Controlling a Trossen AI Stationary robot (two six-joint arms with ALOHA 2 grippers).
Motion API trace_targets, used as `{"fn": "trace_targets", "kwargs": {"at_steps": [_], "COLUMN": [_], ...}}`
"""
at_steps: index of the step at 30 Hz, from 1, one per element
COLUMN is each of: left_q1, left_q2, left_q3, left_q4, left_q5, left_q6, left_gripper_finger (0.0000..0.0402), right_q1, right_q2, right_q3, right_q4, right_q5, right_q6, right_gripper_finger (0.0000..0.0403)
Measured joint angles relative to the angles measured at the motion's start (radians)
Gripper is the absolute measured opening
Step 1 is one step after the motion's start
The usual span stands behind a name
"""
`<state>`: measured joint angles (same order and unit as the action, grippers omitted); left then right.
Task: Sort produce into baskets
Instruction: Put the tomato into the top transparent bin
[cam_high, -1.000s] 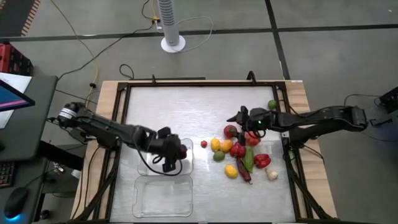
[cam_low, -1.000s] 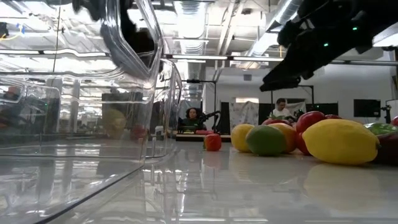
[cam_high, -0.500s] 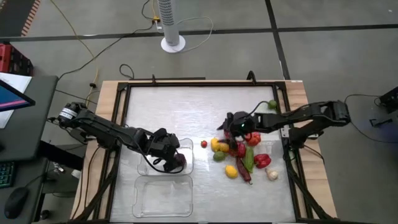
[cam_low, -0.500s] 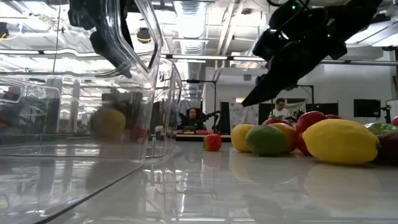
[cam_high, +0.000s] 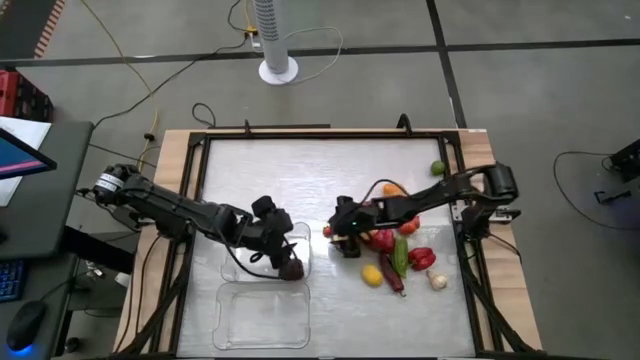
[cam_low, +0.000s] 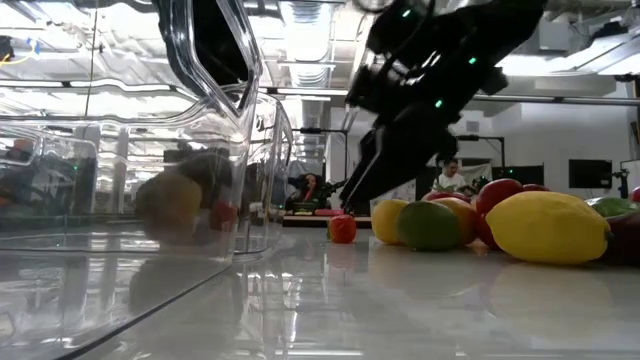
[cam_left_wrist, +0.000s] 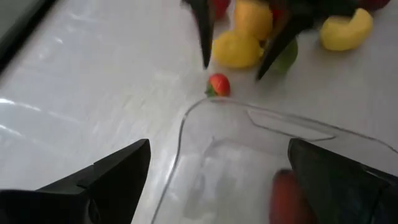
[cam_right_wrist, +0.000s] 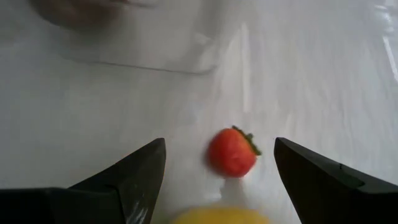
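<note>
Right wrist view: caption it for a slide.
Open right tool lines up on a lone strawberry near a clear bin.

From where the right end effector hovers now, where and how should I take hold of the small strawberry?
Grip the strawberry across its plump red body, coming straight down. It lies alone on bare table, clear of the lemon and the basket rim. The right end effector already brackets it with open fingers, so probably just lower and close.

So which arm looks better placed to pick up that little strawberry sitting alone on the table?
The right one, probably. Its pincer is open right over the strawberry, which shows between its fingers. The left pincer is open over the basket, where a dark red piece lies.
</note>
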<state>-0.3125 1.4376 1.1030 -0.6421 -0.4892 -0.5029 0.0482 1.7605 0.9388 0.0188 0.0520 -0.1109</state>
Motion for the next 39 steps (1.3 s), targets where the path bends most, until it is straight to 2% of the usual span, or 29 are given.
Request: {"fn": "trace_targets", "kwargs": {"at_steps": [3,13,17,23,26,29,32,35,39], "left_q1": [-0.031,-0.075,-0.075,-0.075,-0.075,-0.079,-0.082,-0.081,-0.075], "left_q2": [0.0,0.0,0.0,0.0,0.0,-0.011,-0.051,-0.102,-0.198], "left_q3": [0.0,0.0,0.0,0.002,0.025,0.059,0.066,0.037,-0.07], "left_q4": [0.011,0.006,0.006,0.004,-0.014,-0.04,-0.037,-0.025,0.108], "left_q5": [-0.053,-0.084,-0.083,-0.045,-0.027,-0.039,-0.1,-0.184,-0.204], "left_q6": [0.013,-0.006,-0.013,-0.018,-0.035,-0.029,0.004,0.033,0.09], "left_gripper_finger": [0.0368,0.0368,0.0368,0.0368,0.0368,0.0368,0.0368,0.0368,0.0368], "right_q1": [-0.011,-0.037,-0.035,-0.035,-0.036,-0.033,-0.013,0.027,0.08], "right_q2": [0.05,0.126,0.126,0.126,0.096,0.014,-0.09,-0.163,-0.189], "right_q3": [0.026,0.053,0.052,0.052,0.051,0.05,0.051,0.051,0.051], "right_q4": [-0.016,-0.001,0.015,0.02,-0.033,-0.106,-0.124,-0.079,0.074], "right_q5": [0.05,0.022,0.022,0.022,0.027,0.034,0.04,0.029,0.025], "right_q6": [-0.006,-0.002,-0.003,-0.019,-0.033,-0.027,-0.008,-0.008,-0.051], "right_gripper_finger": [0.0325,0.0268,0.0228,0.0146,0.012,0.0117,0.013,0.0141,0.0144]}}
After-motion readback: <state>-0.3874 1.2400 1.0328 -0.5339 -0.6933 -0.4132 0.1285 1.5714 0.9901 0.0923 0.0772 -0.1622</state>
